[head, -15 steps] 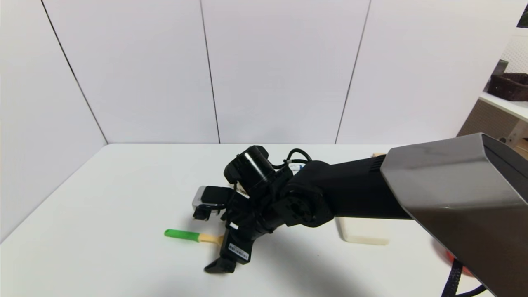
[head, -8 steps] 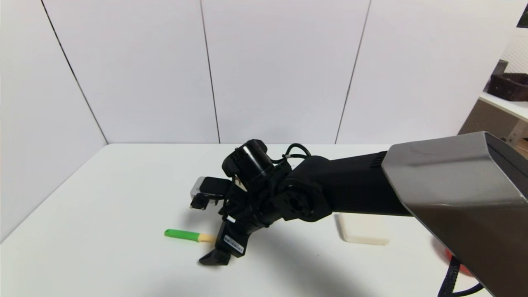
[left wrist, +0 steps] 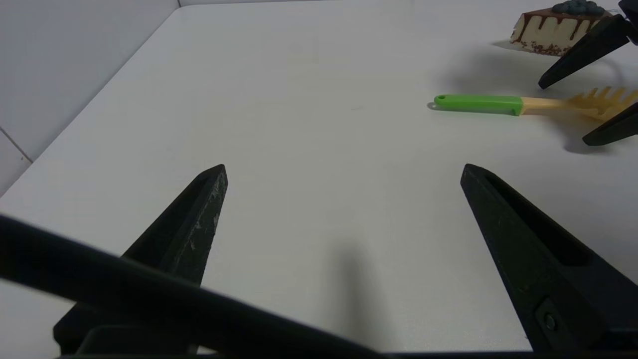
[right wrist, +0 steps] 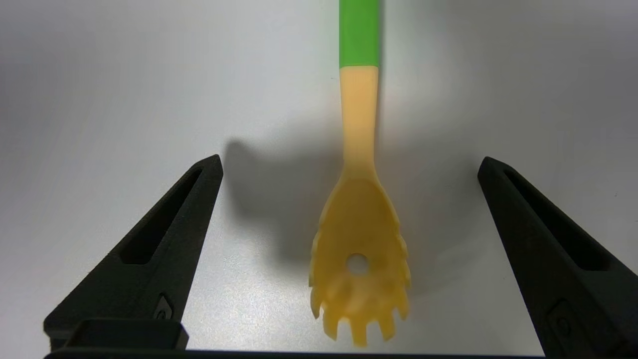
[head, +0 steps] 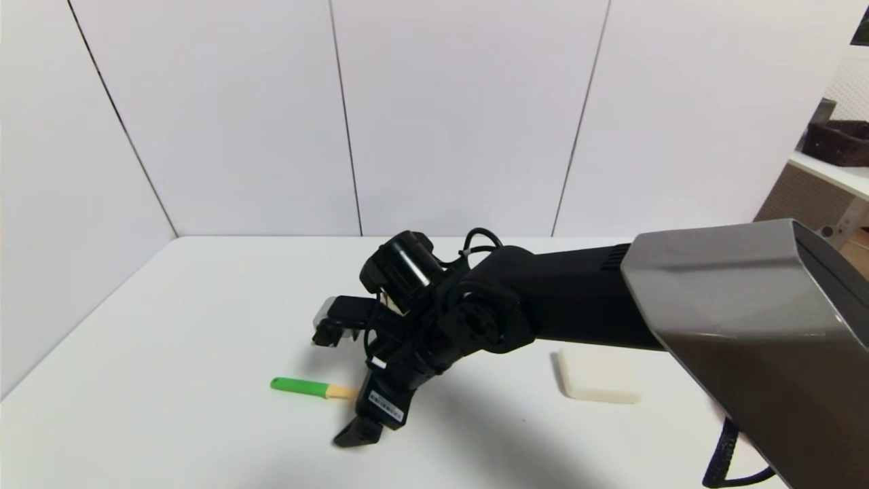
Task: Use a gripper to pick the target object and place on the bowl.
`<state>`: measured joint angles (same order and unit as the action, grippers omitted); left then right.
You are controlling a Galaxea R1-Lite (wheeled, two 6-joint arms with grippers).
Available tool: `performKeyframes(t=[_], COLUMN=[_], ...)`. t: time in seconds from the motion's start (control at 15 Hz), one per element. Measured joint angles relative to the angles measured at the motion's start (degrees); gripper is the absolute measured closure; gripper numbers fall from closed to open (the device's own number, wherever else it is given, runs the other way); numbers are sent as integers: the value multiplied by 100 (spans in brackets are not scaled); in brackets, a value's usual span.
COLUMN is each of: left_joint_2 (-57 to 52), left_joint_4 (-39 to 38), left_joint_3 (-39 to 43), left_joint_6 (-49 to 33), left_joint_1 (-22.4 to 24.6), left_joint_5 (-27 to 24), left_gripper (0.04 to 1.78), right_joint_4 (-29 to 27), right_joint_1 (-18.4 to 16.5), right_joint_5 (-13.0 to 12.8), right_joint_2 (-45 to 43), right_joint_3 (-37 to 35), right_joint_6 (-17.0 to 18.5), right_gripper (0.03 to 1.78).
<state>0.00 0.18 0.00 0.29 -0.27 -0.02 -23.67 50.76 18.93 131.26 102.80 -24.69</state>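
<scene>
— Where is the right gripper (right wrist: 349,167) now?

— I have it low over the counter (head: 204,326), a little left of centre in the head view. Its fingers (right wrist: 164,234) are spread wide, one on each side of the pasta spoon (right wrist: 360,219), touching neither edge of it.

— And the spoon itself?

— Lying flat on the counter, green handle pointing toward the left of the head frame, toothed yellow head under my gripper.

— The left gripper (left wrist: 344,169)?

— Its fingers are also wide, holding nothing, with the spoon well apart from them. I can't see the bowl. A white square block (head: 599,375) sits right of centre, and a cake slice (left wrist: 553,27) lies beyond the spoon.
</scene>
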Motion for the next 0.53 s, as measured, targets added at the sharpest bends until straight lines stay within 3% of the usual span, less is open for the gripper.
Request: performKeyframes(t=[0.53], left_joint_2=[0], left_joint_4=[0], left_joint_3=[0], left_joint_6=[1], left_joint_1=[0], left_joint_5=[2], left_gripper=[13], right_joint_4=[35], right_joint_1=[43], right_joint_5=[-9], right_joint_2=[146], right_joint_3=[180], right_joint_6=[5], right_gripper=[4])
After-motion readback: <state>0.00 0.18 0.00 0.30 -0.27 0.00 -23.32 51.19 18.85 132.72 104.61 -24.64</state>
